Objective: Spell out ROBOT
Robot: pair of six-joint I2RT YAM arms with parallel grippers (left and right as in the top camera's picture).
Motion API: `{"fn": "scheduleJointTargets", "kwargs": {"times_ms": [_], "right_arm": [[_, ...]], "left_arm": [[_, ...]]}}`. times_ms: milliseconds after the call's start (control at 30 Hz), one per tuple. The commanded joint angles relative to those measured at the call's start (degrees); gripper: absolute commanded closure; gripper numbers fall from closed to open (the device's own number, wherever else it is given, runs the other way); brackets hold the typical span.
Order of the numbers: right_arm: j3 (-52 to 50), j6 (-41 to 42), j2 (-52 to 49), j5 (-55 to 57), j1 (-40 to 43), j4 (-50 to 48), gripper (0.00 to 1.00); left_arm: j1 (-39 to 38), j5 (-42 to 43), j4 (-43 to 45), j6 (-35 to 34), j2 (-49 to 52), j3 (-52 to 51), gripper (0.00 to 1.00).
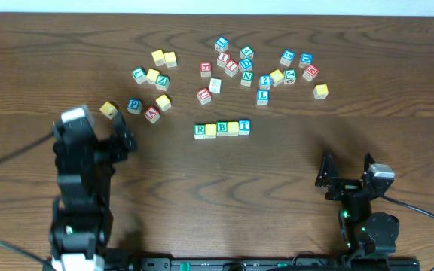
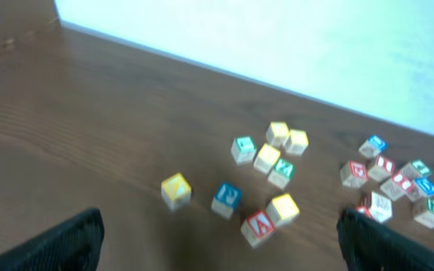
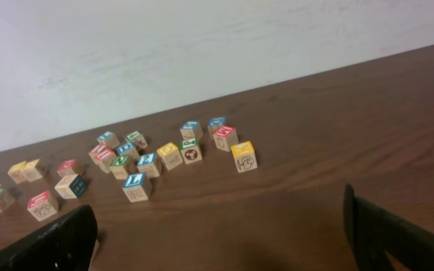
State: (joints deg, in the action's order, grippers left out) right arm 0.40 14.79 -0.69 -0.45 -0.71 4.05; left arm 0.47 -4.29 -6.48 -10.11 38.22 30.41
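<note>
Left gripper (image 2: 218, 226) and right gripper (image 1: 346, 172), both empty, jaws spread wide apart.

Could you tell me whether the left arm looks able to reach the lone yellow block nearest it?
Probably yes: the yellow block lies just ahead of the left gripper, jaws open, clear of the blue block, nothing in between.

Soft, even indoor light; the wrist views are less sharp than the overhead.
The overhead view is crisp, with short, faint shadows beside the letter blocks (image 1: 222, 129). The left wrist view is smeared by blur and its wall (image 2: 277, 38) glares blue-white. The right wrist view is slightly soft and dimmer.
</note>
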Motion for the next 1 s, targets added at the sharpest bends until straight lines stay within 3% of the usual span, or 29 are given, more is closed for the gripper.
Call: {"fn": "scheduleJointTargets", "kwargs": {"times_ms": [0,133,467,967], "right_arm": [[-0.1,-0.3,0.3,-0.3,0.2,0.2,0.01],[-0.1,-0.3,0.3,-0.3,0.2,0.2,0.01],[-0.1,-0.3,0.3,-0.3,0.2,0.2,0.01],[-0.1,-0.3,0.3,-0.3,0.2,0.2,0.01]], "left_arm": [[0.9,5.9,5.0,7.9,-6.8,-7.4,0.02],[0.9,6.5,9.4,12.5,-15.2,-15.1,0.03],[0.9,6.4,9.4,18.7,-29.8,-27.0,0.03],[0.8,6.4,2.5,20.4,-38.2,-30.2,0.02]]}}
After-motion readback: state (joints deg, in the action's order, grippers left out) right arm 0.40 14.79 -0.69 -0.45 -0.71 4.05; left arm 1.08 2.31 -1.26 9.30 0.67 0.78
